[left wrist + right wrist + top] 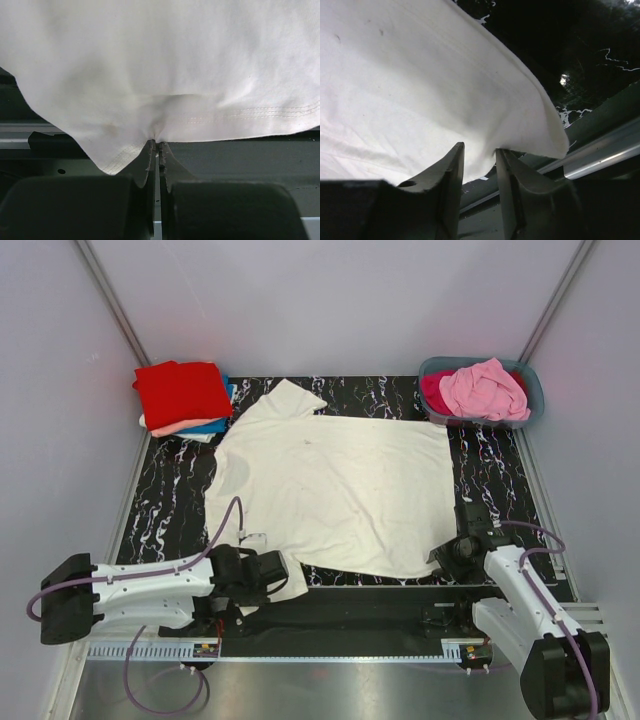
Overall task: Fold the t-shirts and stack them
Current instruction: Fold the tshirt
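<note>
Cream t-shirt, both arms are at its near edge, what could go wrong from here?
The left arm has its jaws shut on only a small bunch of hem of the cream t-shirt; it could slip out when lifted.
The right arm has its jaws apart at the other near corner; lifting now would raise one side and skew the fold.
The shirt's far sleeve lies close to the folded stack; dragging might disturb it.

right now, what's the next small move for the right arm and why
Probably close the right gripper: its fingers stand apart at the near right corner of the cream t-shirt, while the left gripper is already pinched shut on the near hem.
</note>
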### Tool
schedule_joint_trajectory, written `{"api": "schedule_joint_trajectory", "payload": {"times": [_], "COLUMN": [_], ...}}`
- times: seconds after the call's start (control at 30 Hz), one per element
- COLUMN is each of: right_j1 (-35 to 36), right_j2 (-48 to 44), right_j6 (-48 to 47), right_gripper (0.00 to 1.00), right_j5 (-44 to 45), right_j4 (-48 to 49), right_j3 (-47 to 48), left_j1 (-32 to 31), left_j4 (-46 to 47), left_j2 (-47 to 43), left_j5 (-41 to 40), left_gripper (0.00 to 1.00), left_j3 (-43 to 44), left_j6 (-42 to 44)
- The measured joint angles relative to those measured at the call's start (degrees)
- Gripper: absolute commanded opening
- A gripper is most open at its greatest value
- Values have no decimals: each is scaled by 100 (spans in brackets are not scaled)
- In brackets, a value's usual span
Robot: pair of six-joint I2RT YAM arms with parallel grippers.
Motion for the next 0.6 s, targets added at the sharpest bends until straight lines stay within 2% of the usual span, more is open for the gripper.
{"api": "schedule_joint_trajectory", "payload": {"times": [0.07,0.1,0.17,0.6], "right_j1": [0,0,0,0], "right_j2": [-39,-48,-46,-417], "right_j6": [-55,-61,-142,-566], "right_gripper": [20,7,0,0], "right_j5": [2,0,-2,-168], "right_j4": [9,9,17,-37], "right_j3": [0,0,0,55], "left_j1": [0,2,2,2], "left_j4": [15,17,22,15], "left_j2": [-44,-48,-48,-166], "left_j5": [2,2,4,-46], "left_gripper": [0,0,0,0], "left_j3": [-33,-35,-35,4], "left_j6": [9,11,35,90]}}
